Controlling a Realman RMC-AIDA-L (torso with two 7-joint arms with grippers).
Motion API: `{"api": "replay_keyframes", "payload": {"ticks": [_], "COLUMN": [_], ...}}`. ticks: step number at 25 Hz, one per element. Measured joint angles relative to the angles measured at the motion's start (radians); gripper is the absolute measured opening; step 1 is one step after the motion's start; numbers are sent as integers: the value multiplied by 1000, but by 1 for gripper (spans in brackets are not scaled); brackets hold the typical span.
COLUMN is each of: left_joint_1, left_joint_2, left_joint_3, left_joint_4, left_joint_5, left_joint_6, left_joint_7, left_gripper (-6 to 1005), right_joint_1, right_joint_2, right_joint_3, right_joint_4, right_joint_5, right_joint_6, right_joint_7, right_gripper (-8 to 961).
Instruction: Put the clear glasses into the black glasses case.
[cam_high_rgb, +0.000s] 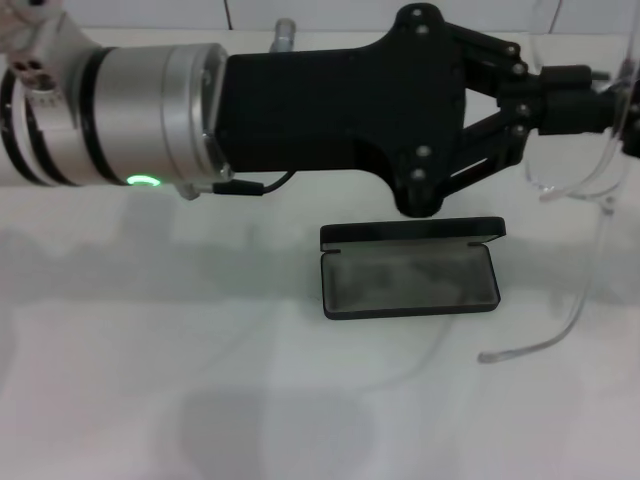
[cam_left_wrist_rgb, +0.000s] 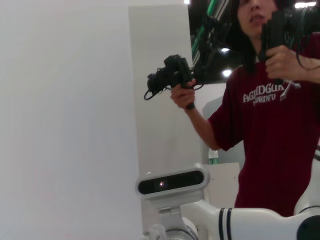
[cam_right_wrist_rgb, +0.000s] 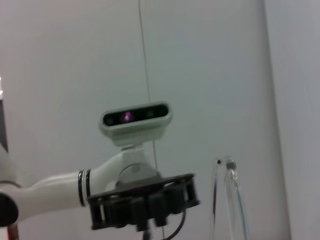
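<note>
White lettering is printed across the chest of a person's dark red T-shirt in the left wrist view. The lettering cannot be read with certainty. No other text is legible.

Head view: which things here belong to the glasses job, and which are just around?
Job:
- clear glasses, held up at the right edge, above the table
- black glasses case, open and empty on the table
- left pincer, reaching across to the glasses

Not part of it:
- white table
- person in a maroon shirt holding hand controllers, in the left wrist view
</note>
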Motion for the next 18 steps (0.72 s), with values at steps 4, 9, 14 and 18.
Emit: {"api": "replay_keyframes", "payload": {"ticks": [4, 9, 14, 18], "left_joint_1": [10, 5, -24, -45], "left_joint_2": [-1, -1, -1, -3], "left_joint_3": [-12, -17, 13, 77], "left_joint_4": [-7, -82, -140, -166], "left_joint_5": [-13, -20, -21, -36], "left_joint_6": [36, 48, 108, 167], "left_joint_7": [2, 19, 58, 109], "left_gripper": [74, 74, 75, 75], "right_joint_1": [-1, -1, 5, 11], "right_joint_2": [-5, -6, -11, -12], "right_joint_3": [75, 179, 257, 268], "right_joint_4": [49, 119, 246, 332], "right_joint_5": [47, 164, 292, 340], "right_joint_6": [-67, -180, -207, -198], "right_joint_7": [-5, -6, -7, -61], "right_gripper": [120, 121, 122, 122]}}
